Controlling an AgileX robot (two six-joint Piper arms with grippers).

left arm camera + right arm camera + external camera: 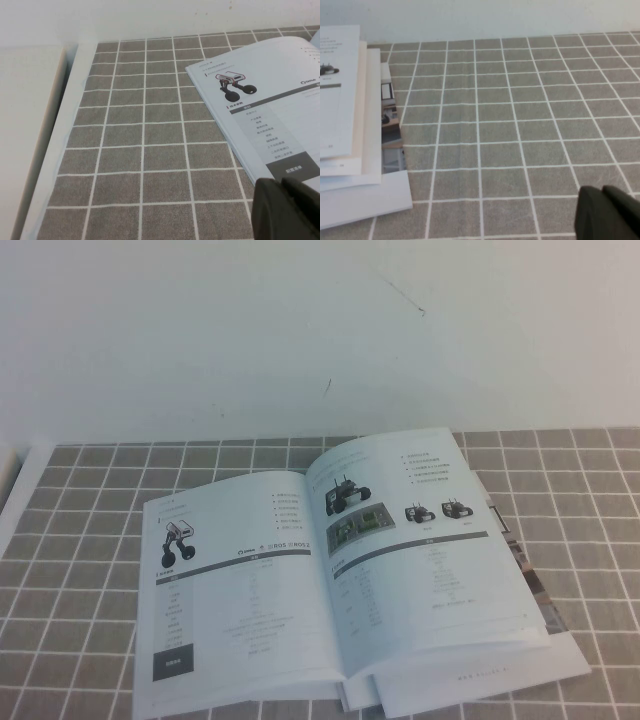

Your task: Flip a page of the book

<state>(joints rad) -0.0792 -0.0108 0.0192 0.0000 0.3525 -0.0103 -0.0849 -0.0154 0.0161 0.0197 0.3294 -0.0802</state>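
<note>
High view shows the book (340, 580) lying open at centre frame on the tiled worktop (90, 540), the page (420, 540) with small wheeled-robot pictures lying flat on its right half. Neither arm appears there. The right gripper (609, 212) sits at lower right of its wrist view, fingers clenched on nothing; the left gripper (286, 209) sits at lower right of its own — fingers' state unclear. Best to catch the page's outer edge lightly — lifting one leaf only. No containers are visible.

Plain test bench: grid-patterned grey tablecloth (90, 540), bare white wall (300, 330).
</note>
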